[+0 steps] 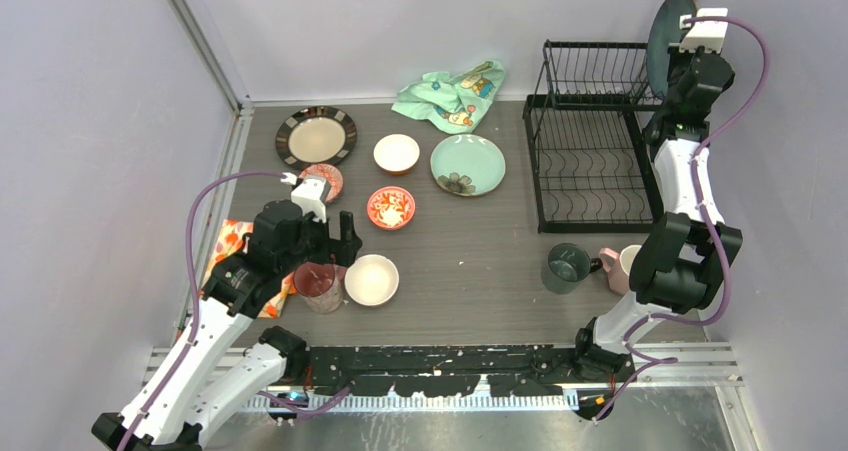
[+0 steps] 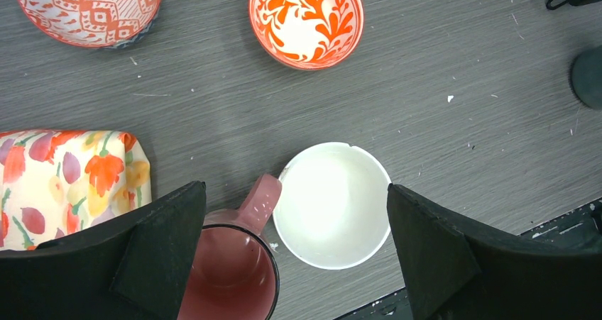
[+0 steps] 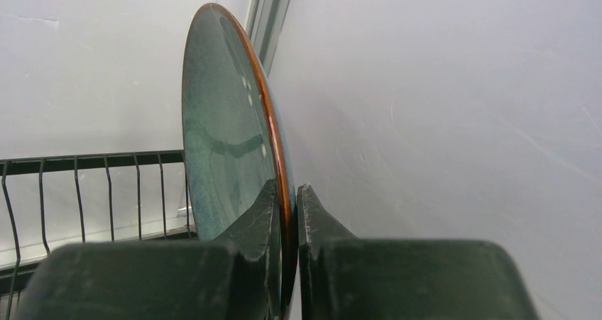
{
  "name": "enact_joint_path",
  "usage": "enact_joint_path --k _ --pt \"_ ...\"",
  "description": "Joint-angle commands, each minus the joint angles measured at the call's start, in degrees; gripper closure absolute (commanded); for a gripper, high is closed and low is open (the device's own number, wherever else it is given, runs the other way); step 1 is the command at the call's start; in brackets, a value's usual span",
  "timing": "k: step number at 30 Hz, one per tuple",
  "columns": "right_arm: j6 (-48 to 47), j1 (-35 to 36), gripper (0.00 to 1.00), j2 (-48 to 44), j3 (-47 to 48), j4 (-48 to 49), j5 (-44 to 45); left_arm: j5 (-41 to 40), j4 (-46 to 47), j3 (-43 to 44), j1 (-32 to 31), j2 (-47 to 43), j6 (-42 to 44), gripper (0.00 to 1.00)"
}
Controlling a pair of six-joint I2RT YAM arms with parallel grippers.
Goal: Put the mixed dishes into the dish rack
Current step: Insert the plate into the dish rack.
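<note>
Because the fingers (image 3: pixel 259 221) of the right gripper (image 3: pixel 287 192) cover the lower rim of the blue-green plate (image 3: pixel 227 121), the wrist view cannot show whether the plate touches the rack (image 1: pixel 590 161). From above it seems to hang over the rack's far right corner, clear of the wire. The gripper is pinched tight on that rim, holding the plate upright and edge-on. The right arm hides part of a pale pink cup (image 1: pixel 625 266), just beside the green cup (image 1: pixel 568 268) on the table (image 1: pixel 480 261), near the rack's front.

The left gripper (image 2: pixel 294 192) hovers spread wide, holding nothing, above the pink cup (image 2: pixel 231 277) and the near white bowl (image 2: pixel 332 203); the cup's handle meets or nearly meets the bowl's rim. Its fingers cut off the cup's near side and part of the floral cloth (image 2: pixel 64 178). Beyond lie the red bowl (image 2: pixel 307 18), the patterned bowl (image 2: pixel 89 8) cropped by the frame, the far white bowl (image 1: pixel 396 153), the beige plate (image 1: pixel 316 136), the green plate (image 1: pixel 467 164) and the mint cloth (image 1: pixel 450 93).
</note>
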Motion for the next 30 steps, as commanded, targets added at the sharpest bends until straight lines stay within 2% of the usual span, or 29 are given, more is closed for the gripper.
enact_joint_path --k 1,12,23,30 --pt "-0.8 -0.5 0.99 -4.8 4.2 13.2 5.7 0.6 1.8 0.0 -0.2 -0.4 1.0 0.0" --pt "-0.7 -0.3 0.99 -3.1 6.0 11.2 7.8 0.9 1.9 0.0 -0.2 0.3 1.0 0.0" --pt "0.9 -0.3 0.99 -1.0 14.7 6.5 7.1 0.9 1.8 0.0 -0.2 0.3 1.0 0.0" --pt "1.1 -0.3 0.99 -1.9 11.8 6.2 4.2 0.9 1.8 -0.1 -0.2 -0.2 1.0 0.0"
